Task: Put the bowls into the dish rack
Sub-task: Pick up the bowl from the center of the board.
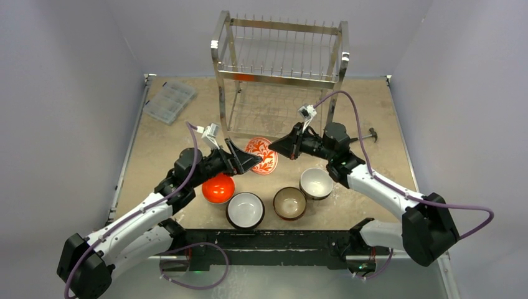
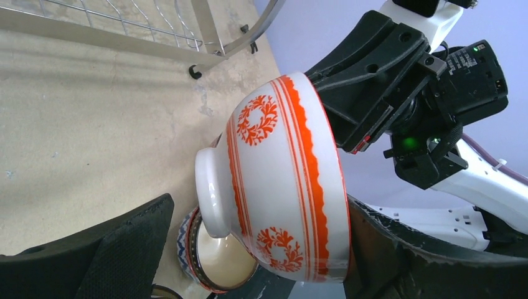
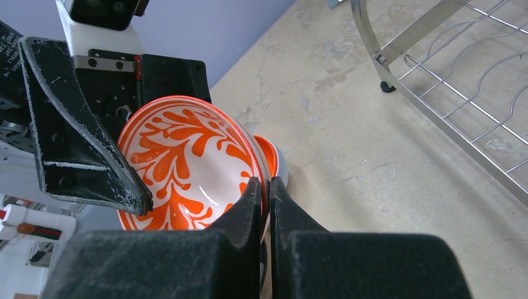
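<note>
A white bowl with orange leaf patterns (image 1: 261, 156) hangs on its side in front of the dish rack (image 1: 280, 62). My right gripper (image 3: 266, 187) is shut on its rim, pinching the orange-edged lip of the bowl (image 3: 187, 162). My left gripper (image 2: 261, 208) stands open around the same bowl (image 2: 280, 180): one finger (image 2: 398, 261) lies against the rim side, the other (image 2: 112, 249) stays apart from the foot. On the table in front sit an orange-red bowl (image 1: 218, 188), a dark-rimmed white bowl (image 1: 245, 209) and a brown bowl (image 1: 289, 202).
Another white bowl (image 1: 316, 182) sits under the right arm. A clear plastic compartment box (image 1: 170, 101) lies at the back left. The rack's legs (image 2: 205, 31) stand just beyond the held bowl. A blue-patterned bowl (image 2: 218, 261) shows behind it.
</note>
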`<state>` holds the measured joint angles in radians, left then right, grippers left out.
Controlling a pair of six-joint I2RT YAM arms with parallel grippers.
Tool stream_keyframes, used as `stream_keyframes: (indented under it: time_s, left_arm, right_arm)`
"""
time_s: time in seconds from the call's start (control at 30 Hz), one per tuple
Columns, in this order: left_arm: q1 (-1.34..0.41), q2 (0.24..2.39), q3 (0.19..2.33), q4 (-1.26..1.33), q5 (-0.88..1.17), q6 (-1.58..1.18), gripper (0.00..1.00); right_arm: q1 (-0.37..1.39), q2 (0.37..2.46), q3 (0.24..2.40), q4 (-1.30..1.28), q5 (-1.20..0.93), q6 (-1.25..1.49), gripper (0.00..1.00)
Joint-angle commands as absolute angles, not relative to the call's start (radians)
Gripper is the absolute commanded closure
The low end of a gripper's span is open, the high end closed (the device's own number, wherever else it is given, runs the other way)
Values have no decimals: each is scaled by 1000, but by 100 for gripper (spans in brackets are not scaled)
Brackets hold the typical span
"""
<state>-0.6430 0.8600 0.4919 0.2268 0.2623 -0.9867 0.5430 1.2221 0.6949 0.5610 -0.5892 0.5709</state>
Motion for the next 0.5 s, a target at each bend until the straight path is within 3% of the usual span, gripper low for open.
stream_keyframes:
  time_s: [0.0, 0.13, 0.27, 0.47]
  left_arm:
    - [-649, 830, 507, 187, 229, -985, 8]
    - [-648, 832, 499, 242, 255, -1004, 15]
    - [-649, 845, 491, 286, 278, -1031, 28]
    - [-649, 850, 486, 287, 277, -1040, 64]
  right_arm:
    - [544, 1182, 706, 686, -561, 617, 100]
    - [542, 1183, 704, 693, -560, 625, 100]
    - [543, 1180, 699, 710, -554, 630, 100]
    - [543, 1184, 697, 699, -544, 627, 100]
